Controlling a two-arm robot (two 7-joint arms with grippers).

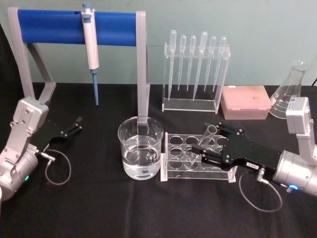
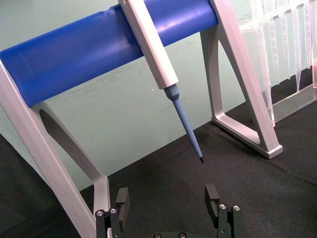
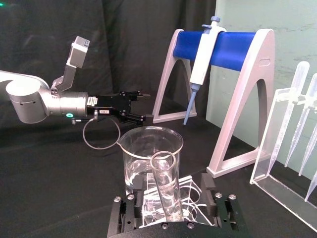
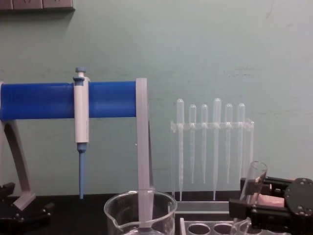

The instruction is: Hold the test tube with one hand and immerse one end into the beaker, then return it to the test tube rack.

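The test tube (image 1: 202, 143) leans tilted in a clear rack (image 1: 198, 176), its open rim up; it also rises above the rack in the chest view (image 4: 255, 181). My right gripper (image 1: 209, 144) reaches in from the right and is open, one finger on each side of the tube (image 3: 163, 171), with small gaps showing between pads and glass. Left of the rack stands the beaker (image 1: 140, 148), partly filled with clear liquid. My left gripper (image 1: 74, 124) is open and idle at the far left, low above the table.
A white-and-blue pipettor (image 1: 90, 44) hangs on a blue-barred stand (image 1: 49, 27) behind the beaker. An acrylic holder of plastic pipettes (image 1: 195, 64), a pink box (image 1: 245, 101) and a flask (image 1: 290, 91) line the back right. Black cloth covers the table.
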